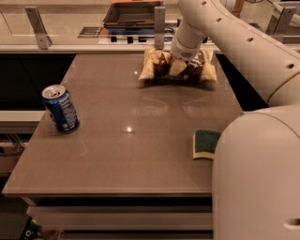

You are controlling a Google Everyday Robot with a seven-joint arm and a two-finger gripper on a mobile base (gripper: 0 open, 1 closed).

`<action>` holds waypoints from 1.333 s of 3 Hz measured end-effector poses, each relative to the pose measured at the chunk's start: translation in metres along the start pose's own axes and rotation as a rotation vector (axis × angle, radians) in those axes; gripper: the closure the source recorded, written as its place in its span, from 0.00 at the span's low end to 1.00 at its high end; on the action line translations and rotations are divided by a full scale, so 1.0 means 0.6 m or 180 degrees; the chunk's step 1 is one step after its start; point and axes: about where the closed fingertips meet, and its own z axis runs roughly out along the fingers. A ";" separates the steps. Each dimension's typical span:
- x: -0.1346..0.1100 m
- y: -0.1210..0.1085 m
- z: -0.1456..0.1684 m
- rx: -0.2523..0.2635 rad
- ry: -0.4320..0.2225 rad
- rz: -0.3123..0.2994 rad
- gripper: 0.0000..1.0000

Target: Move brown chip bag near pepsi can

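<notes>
The brown chip bag (152, 68) lies at the far edge of the table (131, 159), right of centre, with pale yellow ends and a dark brown middle. My gripper (183, 67) reaches down from the white arm onto the middle of the bag and hides part of it. The pepsi can (61, 108) stands upright near the table's left edge, far from the bag and the gripper.
A green-and-yellow sponge (205, 143) lies near the table's right edge, partly behind my white arm body (258, 178). A dark tray (133, 14) and metal brackets (38, 23) sit on the counter behind the table. Dark gaps flank the table on both sides.
</notes>
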 end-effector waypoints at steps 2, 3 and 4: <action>0.000 0.000 -0.001 0.0001 0.0000 0.0000 1.00; 0.000 0.000 -0.001 0.0001 0.0001 0.0001 1.00; 0.000 0.000 -0.001 0.0001 0.0001 0.0001 1.00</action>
